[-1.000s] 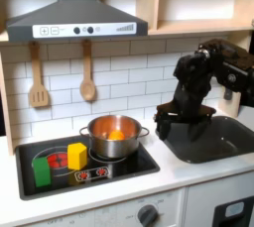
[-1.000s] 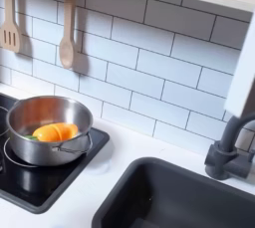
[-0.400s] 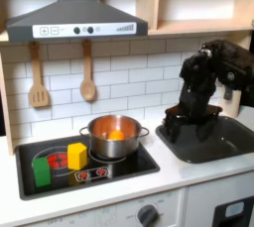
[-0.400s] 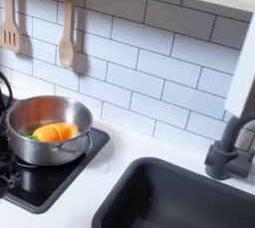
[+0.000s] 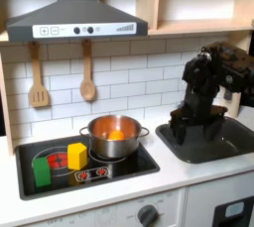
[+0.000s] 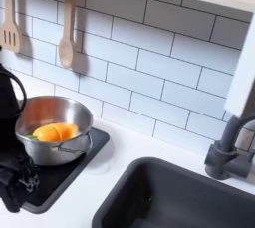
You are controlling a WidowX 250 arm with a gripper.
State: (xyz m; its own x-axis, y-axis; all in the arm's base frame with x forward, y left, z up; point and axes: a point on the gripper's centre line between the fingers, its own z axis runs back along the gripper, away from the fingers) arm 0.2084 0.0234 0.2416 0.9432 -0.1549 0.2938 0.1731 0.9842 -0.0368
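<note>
Right-centre in the first exterior view, over the sink [image 5: 220, 140]'s left rim, my pincer [image 5: 182, 127] has edged right, away from the mid-frame pot [image 5: 111, 148] holding an orange piece [image 5: 117, 134]; it's open.

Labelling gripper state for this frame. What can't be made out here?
- Gripper, first exterior view: dark against the sink, too blurred to tell how far open.
- Sink floor, second exterior view: cut off by the bottom edge.
- Orange item in the pot: the pot wall hides its lower part; too small to identify.
- Stove markings, first exterior view: too small to read.
</note>
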